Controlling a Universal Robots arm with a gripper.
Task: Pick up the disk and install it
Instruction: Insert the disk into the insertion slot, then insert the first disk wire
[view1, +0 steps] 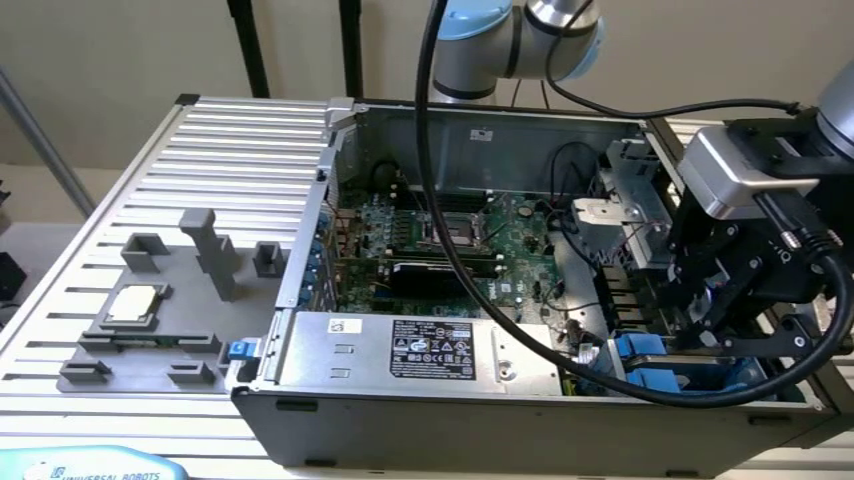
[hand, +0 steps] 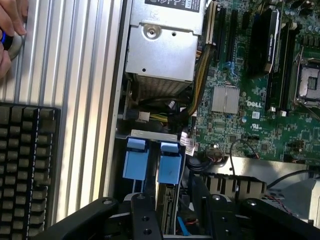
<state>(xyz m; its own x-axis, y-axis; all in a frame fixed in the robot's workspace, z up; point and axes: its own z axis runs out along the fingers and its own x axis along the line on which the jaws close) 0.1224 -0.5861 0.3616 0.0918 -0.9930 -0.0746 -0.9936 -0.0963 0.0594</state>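
Observation:
The disk (hand: 166, 206) stands on edge in the drive bay at the case's front corner, its blue carrier tab (hand: 170, 162) sticking out toward the power supply. A second blue tab (hand: 136, 159) sits right beside it. My gripper (hand: 177, 199) straddles the disk with its black fingers (hand: 145, 217) apart, leaving a gap on one side, so it is open. In the exterior view the gripper (view1: 701, 330) hangs low over the bay at the view's right, just above the blue carriers (view1: 645, 350).
The open computer case holds a green motherboard (view1: 441, 240) and a silver power supply (view1: 400, 350) with a black label. Cables run next to the bay. A grey fixture with a small chip (view1: 134, 305) lies on the slatted table. A keyboard (hand: 25, 170) and a person's hand (hand: 10, 25) are nearby.

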